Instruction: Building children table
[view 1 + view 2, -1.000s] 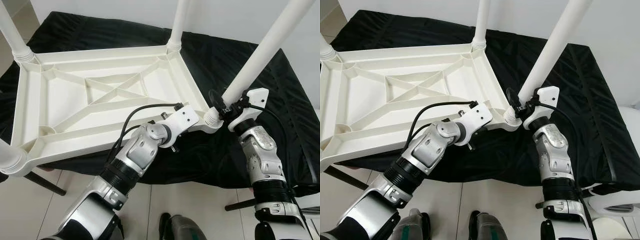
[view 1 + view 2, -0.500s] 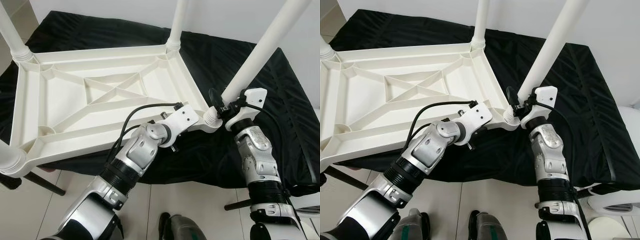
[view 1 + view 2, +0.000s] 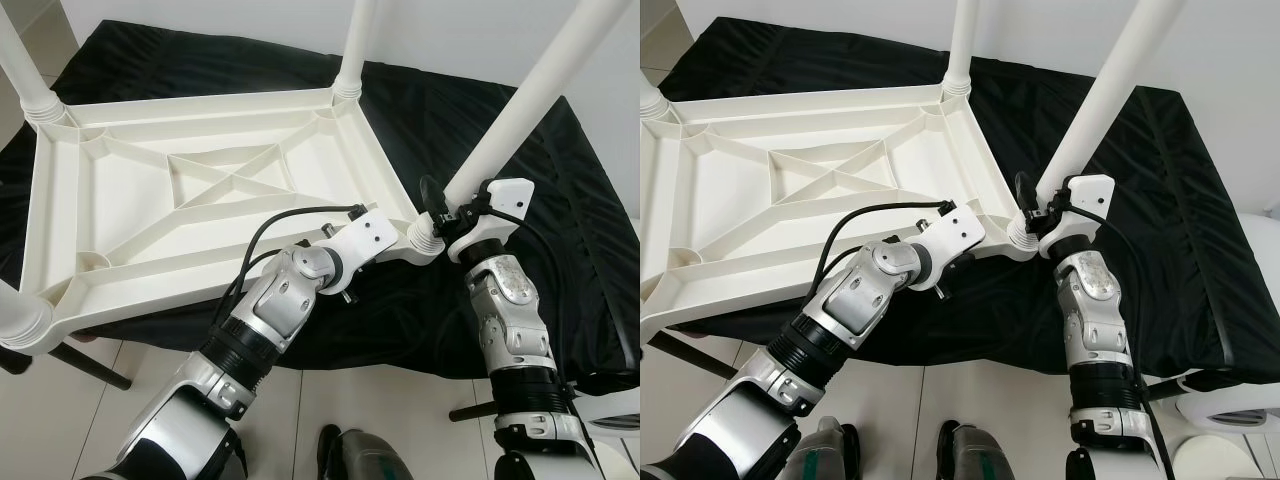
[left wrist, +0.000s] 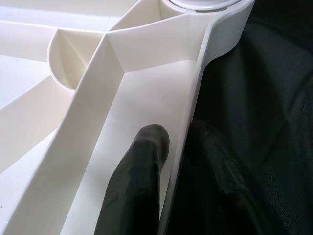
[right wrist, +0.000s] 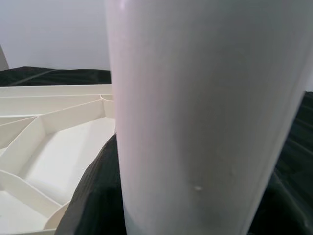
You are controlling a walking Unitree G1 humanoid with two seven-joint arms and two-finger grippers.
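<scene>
Two claws on one corner: leg upright in its socket

My right claw (image 3: 447, 212) is clamped narrow around the base of the white leg (image 3: 520, 100), right above the corner socket (image 3: 425, 238) of the upturned tabletop (image 3: 200, 200). From the claw, the leg's long axis runs up and away to my right only in my view; it stands upright, like the far leg (image 3: 356, 45). Its lower end points down into the socket just beneath the claw.

My left claw (image 4: 171, 147) pinches the tabletop's rim wall (image 4: 193, 122) near that same corner, one finger (image 4: 142, 166) inside, the other outside, holding the frame steady. The tabletop lies underside up on the black-draped desk (image 3: 500, 280).

I judge the next move depends on turning the leg further into its socket; the right arm is the one on it.
</scene>
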